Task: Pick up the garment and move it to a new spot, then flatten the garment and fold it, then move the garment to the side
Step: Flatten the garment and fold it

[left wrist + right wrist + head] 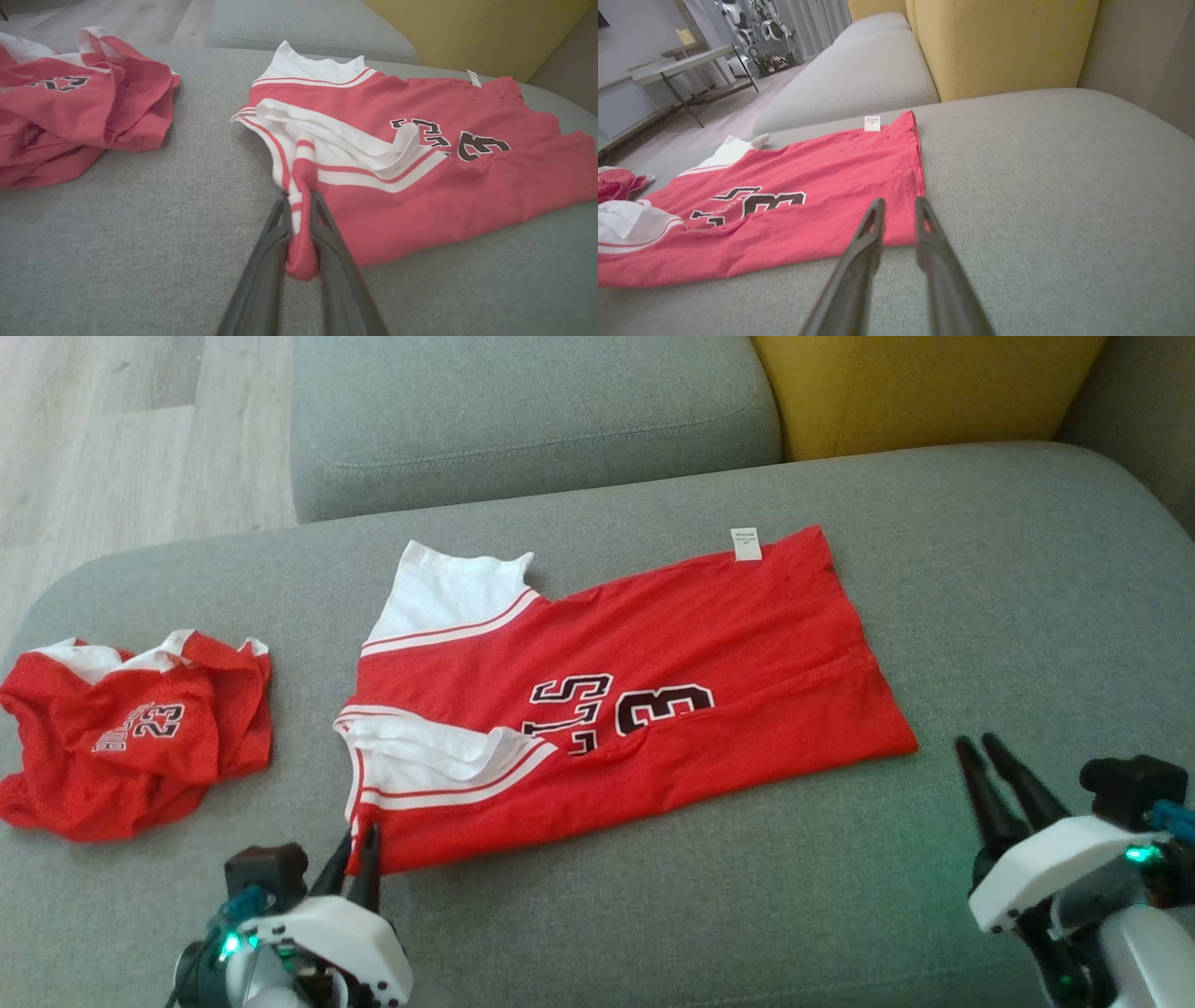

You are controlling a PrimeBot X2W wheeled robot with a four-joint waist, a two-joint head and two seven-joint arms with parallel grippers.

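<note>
The garment [653,653] is a red jersey with white striped sleeves and black lettering, lying folded lengthwise on the grey couch seat [1027,616]. At its near left corner my left gripper [360,835] is shut on a bunched bit of red and white hem; the left wrist view shows that fabric [420,196] pinched between the left gripper's [296,198] fingers. My right gripper [976,742] hovers just off the garment's near right corner, jaws slightly apart and empty. From the right wrist, the right gripper's [899,203] tips stand over the edge of the garment [808,177].
A second red jersey [131,737] lies crumpled at the seat's left end, also seen as a heap [70,107] from the left wrist. A yellow cushion [924,387] and a grey cushion [532,420] stand behind. Wooden floor [112,429] lies beyond the left edge.
</note>
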